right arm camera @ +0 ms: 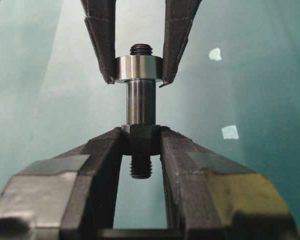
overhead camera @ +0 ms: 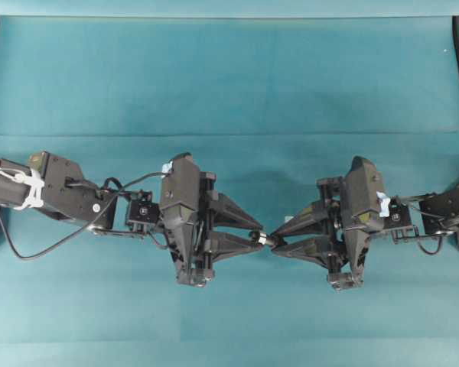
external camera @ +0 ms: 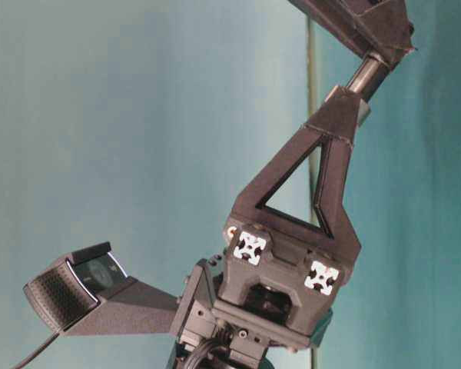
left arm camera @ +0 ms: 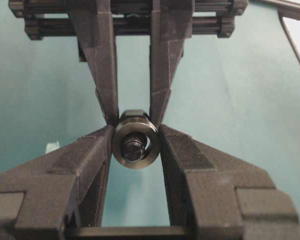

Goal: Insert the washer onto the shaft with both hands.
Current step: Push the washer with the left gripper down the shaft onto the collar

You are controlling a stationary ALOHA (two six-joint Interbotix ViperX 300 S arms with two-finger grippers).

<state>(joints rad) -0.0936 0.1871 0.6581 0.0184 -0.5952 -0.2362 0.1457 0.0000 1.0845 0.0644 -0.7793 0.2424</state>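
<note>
One washer [right arm camera: 138, 68], one shaft [right arm camera: 141, 102], seemingly threaded.

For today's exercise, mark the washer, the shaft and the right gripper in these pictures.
washer [right arm camera: 138, 68]: right wrist view, on its silvery outer wall.
shaft [right arm camera: 141, 102]: right wrist view, on the smooth dark barrel.
right gripper [right arm camera: 141, 141]: right wrist view, midway between its fingertips, shut on the collar.

Both arms reached level toward centre, tips nearly meeting. Left gripper [overhead camera: 258, 237] was partly closed, gripping; right gripper [overhead camera: 274, 241] clamped shut, apparently also gripping.
</note>
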